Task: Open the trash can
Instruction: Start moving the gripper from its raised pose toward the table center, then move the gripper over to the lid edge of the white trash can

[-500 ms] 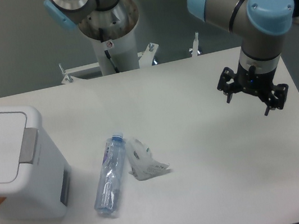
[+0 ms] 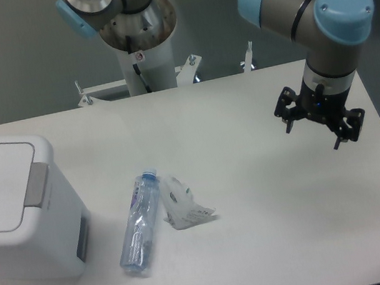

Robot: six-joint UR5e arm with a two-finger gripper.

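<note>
- The task looks barely begun: the trash can [image 2: 20,209] sits at the left edge of the table [image 2: 264,246] with its flat lid fully down, so all of the opening work is left.
- The gripper [image 2: 319,125] hangs above the right side of the table, well apart from the trash can, holding nothing. Its two dark fingers are spread with a clear gap between them, so it reads as open.
- By my judgement the arm has yet to cross the whole width of the table before it can reach the lid or the latch tab [image 2: 35,184].
- The trash can is a large white box of smooth plastic with rounded corners. Its lid is a flat white panel set inside a raised rim.
- The latch tab is a small grey rectangle at the lid's right edge, matte beside the glossier white shell. A grey panel [image 2: 83,237] is set into the side that faces the middle of the table.
- A clear plastic bottle [image 2: 139,223] lies on its side near the middle of the table, just right of the trash can, thin-walled and ribbed, with a pale blue cap.
- Just beside the bottle lies a crumpled clear wrapper [image 2: 181,203], creased and shiny.
- The table is plain white, smooth and matte.
</note>
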